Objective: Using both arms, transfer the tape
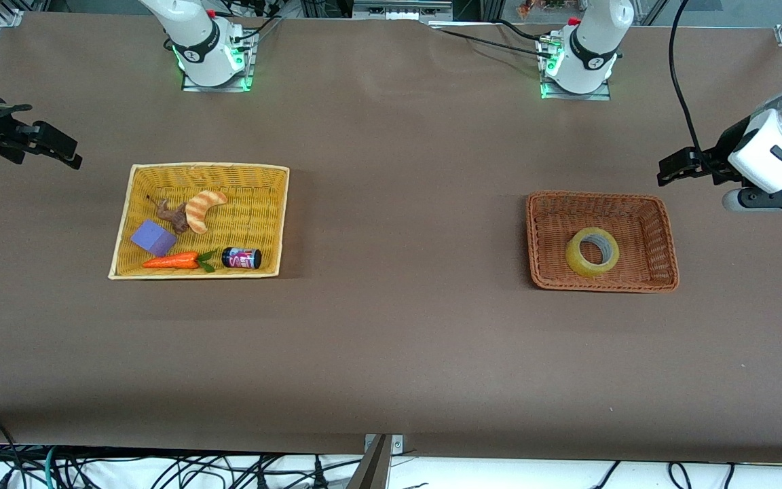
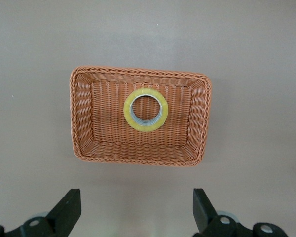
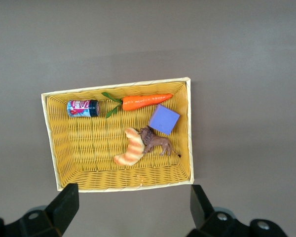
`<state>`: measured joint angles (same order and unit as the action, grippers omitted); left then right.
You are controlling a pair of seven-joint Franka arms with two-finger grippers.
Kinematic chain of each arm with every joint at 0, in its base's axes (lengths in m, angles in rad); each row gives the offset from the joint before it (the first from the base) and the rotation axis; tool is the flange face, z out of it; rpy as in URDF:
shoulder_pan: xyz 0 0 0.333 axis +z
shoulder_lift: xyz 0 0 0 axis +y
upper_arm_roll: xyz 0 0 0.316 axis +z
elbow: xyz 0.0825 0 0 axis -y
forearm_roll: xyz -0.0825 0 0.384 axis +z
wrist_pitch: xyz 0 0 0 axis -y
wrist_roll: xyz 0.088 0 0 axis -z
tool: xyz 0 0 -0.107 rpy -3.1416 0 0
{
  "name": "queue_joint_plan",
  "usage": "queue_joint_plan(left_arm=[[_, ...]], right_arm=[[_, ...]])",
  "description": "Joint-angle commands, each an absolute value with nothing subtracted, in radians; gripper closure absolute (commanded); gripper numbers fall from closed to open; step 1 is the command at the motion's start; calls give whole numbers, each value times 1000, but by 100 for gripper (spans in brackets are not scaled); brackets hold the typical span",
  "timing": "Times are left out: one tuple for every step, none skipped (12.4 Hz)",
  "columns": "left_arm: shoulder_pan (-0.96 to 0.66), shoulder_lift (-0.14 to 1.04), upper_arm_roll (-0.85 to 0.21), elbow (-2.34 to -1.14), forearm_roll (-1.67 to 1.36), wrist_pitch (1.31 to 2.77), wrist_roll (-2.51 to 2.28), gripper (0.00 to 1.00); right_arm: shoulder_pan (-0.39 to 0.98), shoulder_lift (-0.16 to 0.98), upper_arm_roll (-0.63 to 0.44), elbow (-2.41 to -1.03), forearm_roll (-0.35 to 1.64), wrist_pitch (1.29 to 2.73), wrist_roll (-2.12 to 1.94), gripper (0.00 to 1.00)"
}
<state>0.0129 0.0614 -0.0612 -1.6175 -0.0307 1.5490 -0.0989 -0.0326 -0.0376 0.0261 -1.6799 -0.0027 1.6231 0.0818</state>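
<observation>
Tape transfer takes place on a long brown table [image 1: 391, 353], where the left gripper [image 1: 669, 170] hangs with jaws wide apart over bare table at the left arm's end, and the right gripper [image 1: 58, 146] does the same at the right arm's end. A yellow basket [image 1: 160, 173] holds a croissant [image 1: 204, 209], purple block [image 1: 153, 238], carrot [image 1: 170, 261], toy lion [image 1: 172, 214] and small can [image 1: 241, 258]. Lying flat in the brown wicker basket [image 1: 601, 200] is the tape [image 1: 592, 252].
</observation>
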Motion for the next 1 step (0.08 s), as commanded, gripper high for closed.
queue_joint_plan(left_arm=[[9,66,-64,-1595,-8,1551,-100,0]], right_arm=[[-34,-32,29,-1661,3,1618,101,0]])
